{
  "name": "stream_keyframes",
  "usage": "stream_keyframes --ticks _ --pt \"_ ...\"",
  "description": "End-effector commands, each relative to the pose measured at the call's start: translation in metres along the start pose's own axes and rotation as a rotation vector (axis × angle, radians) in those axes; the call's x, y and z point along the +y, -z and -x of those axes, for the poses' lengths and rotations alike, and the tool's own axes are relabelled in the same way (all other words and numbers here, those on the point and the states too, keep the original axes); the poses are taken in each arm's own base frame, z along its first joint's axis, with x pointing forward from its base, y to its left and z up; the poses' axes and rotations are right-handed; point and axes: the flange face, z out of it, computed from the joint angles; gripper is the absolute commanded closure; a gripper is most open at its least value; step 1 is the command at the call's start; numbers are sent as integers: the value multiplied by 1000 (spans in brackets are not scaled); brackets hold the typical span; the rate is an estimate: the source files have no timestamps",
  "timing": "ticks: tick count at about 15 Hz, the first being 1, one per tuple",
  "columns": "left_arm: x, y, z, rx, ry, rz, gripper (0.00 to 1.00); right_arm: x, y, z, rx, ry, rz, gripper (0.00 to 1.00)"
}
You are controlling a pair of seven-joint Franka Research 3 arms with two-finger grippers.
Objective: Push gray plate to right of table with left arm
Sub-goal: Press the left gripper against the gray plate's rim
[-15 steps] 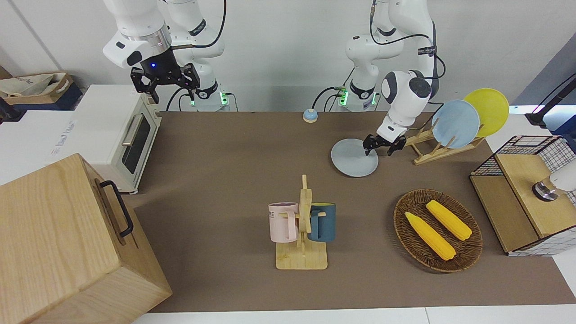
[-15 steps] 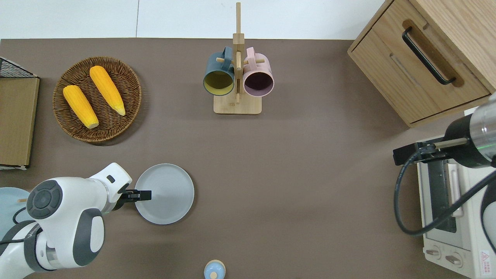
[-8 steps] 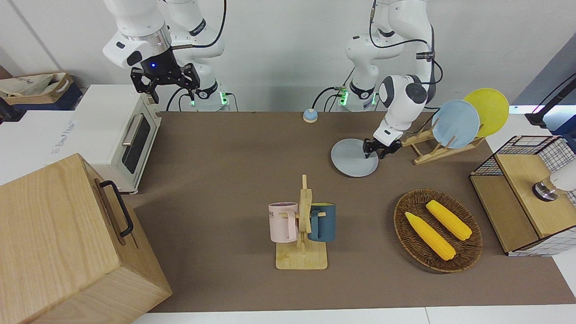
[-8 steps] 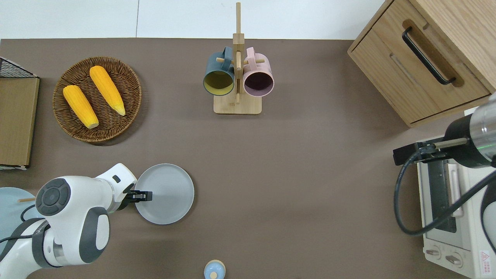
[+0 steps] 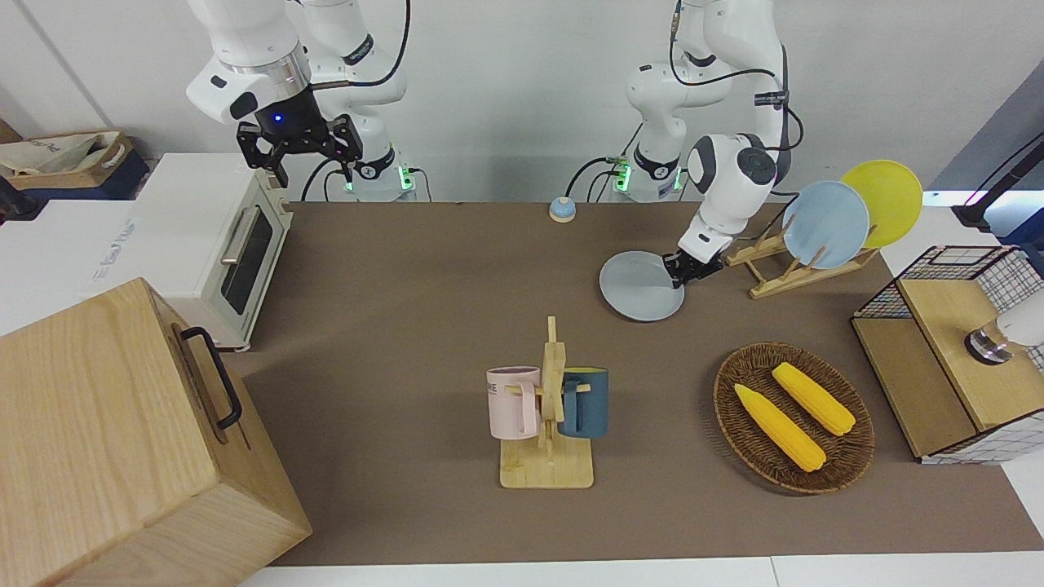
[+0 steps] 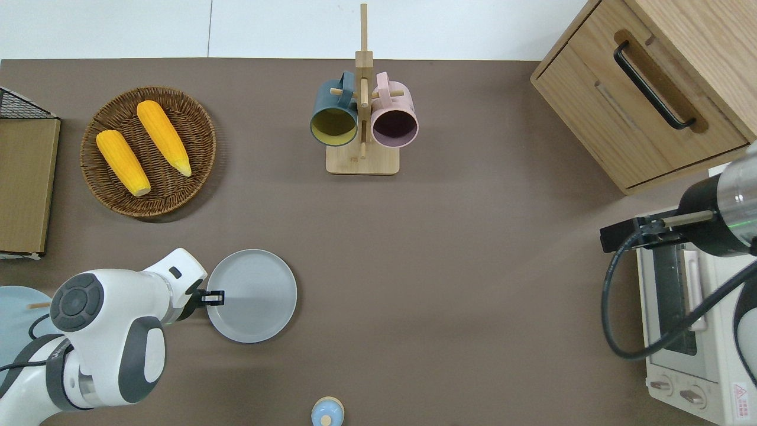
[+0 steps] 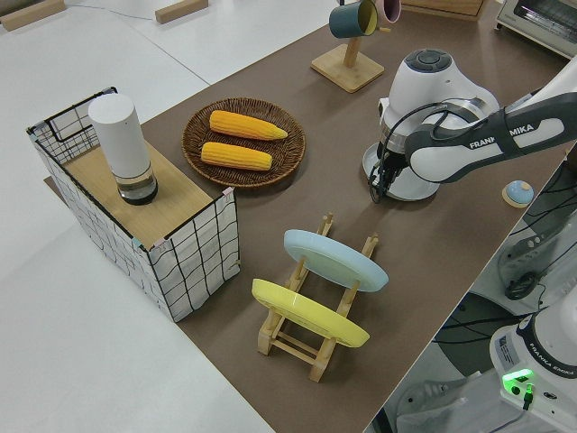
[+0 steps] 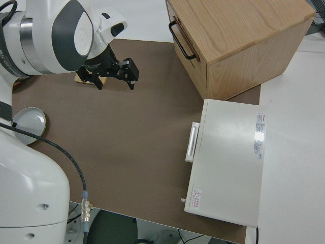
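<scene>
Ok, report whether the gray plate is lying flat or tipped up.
Flat: the gray plate rests level on the table, with the left gripper at its edge.

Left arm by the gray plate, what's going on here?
The left arm's hand is low at the gray plate's edge, on the side toward the left arm's end of the table, closed on the plate's rim. The plate lies flat, nearer the robots than the corn basket. The right arm is parked, hand open.
</scene>
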Motion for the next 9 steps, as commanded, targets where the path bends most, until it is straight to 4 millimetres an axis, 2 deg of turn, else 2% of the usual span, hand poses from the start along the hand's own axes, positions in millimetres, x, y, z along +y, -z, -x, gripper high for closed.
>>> stream_keyframes --ticks 1,5,9 --pt "17 -13 0 3 26 39 1000 2 3 4 -5 -3 -8 17" --pt "52 -24 -4 18 58 52 1000 2 3 4 -5 -2 -9 17" --pt "101 -26 -6 16 72 61 1000 2 3 4 -5 -3 -8 17"
